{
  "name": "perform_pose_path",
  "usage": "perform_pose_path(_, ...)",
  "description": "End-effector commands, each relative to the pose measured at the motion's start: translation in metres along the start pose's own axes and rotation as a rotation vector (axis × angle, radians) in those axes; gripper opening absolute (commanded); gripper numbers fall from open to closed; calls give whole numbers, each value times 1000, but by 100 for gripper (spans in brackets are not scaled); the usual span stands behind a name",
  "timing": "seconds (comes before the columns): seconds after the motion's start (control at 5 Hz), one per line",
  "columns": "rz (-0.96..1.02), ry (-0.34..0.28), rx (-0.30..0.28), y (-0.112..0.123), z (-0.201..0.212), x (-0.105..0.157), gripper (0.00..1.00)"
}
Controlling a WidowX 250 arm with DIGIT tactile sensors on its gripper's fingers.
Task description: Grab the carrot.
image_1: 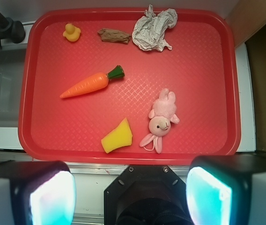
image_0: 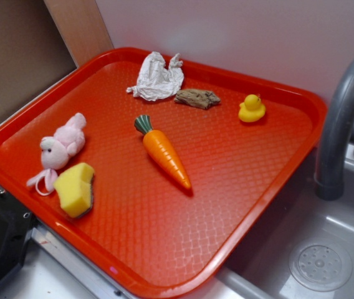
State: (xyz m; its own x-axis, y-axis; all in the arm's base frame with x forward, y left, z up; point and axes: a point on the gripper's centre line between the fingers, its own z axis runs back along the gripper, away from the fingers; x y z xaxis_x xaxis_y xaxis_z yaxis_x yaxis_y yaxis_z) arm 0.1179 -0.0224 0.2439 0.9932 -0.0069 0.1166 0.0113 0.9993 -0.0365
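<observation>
The glossy orange plastic toy carrot (image_0: 164, 151) lies flat near the middle of the red plastic tray (image_0: 270, 168), green stem toward the crumpled white paper wad (image_0: 157, 78), point toward the tray's near edge. Nothing touches it. The black gripper (image_1: 131, 194) hangs high above, off the tray's edge, its two pale-padded fingers (image_1: 52, 199) spread wide with nothing between them. Beside the paper sits a brown, bark-like scrap (image_0: 197, 98), then a small yellow rubber duck (image_0: 252, 108). Over on the other side, a pink plush bunny (image_0: 60, 148) lies just beside a yellow sponge wedge (image_0: 76, 189). A grey faucet (image_0: 342, 118) curves over the sink (image_0: 320, 261) next to the tray.
</observation>
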Motion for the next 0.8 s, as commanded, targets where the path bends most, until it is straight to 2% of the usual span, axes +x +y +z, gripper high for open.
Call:
perform_pose_path(0.0,0,0,0,0,0,0,100)
perform_pose_path(0.2,-264,-79,136,-12,-3,11,100)
perform_pose_path(0.4,-341,-42,72,-43,-15,27,100)
perform_pose_path(0.6,-93,-52,102,-72,-23,44,100)
